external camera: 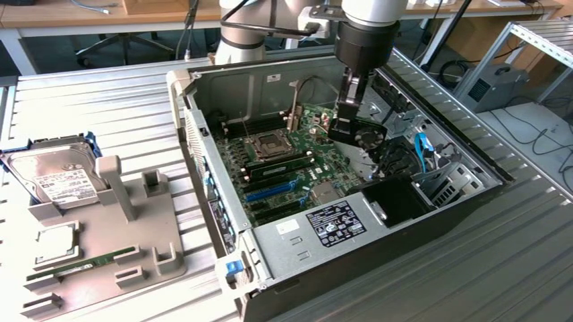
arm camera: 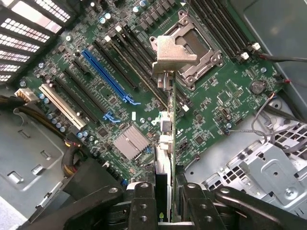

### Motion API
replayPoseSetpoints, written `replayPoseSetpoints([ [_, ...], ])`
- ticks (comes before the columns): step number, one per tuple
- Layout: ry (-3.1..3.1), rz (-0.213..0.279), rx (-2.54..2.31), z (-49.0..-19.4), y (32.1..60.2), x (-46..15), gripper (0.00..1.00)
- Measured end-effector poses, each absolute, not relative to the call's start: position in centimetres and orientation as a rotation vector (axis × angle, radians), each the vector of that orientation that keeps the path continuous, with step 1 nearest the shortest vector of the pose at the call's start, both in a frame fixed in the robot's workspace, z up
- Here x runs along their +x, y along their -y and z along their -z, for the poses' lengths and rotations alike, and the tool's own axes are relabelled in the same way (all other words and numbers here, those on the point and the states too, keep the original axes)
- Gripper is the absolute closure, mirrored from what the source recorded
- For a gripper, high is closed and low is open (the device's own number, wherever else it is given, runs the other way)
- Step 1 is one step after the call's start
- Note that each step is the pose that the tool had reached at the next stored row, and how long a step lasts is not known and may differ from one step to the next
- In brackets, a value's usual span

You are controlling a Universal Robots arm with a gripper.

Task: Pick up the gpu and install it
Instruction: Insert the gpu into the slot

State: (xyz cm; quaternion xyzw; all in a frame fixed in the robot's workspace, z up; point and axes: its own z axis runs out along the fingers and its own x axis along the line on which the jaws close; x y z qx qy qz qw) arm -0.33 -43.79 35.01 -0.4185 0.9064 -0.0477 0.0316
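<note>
gripper (arm camera: pixel 163 201): clamped on the gpu (arm camera: pixel 164 158), card edge-on between its fingers | gpu: hangs straight below the gripper, inside the open case (external camera: pixel 465 201), above the motherboard (arm camera: pixel 96 81) | axis: card's long edge looks roughly diagonal to the blue slot (arm camera: pixel 106 76), which lies off to one side, apart

Two cameras, one open case

You see the case (external camera: pixel 358 201) from high and well back; your wrist camera looks down close onto the motherboard (arm camera: pixel 144 86), which both views share.
</note>
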Motion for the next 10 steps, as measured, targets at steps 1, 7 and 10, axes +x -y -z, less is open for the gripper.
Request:
replayPoseSetpoints([
  [1, -2.789, 0.147, -1.295, -35.0, 43.79, -0.33, 0.74],
  [7, -2.767, 0.146, -1.337, -34.99, 43.79, -0.33, 0.74],
  [10, -2.757, 0.145, -1.357, -34.99, 43.79, -0.33, 0.74],
])
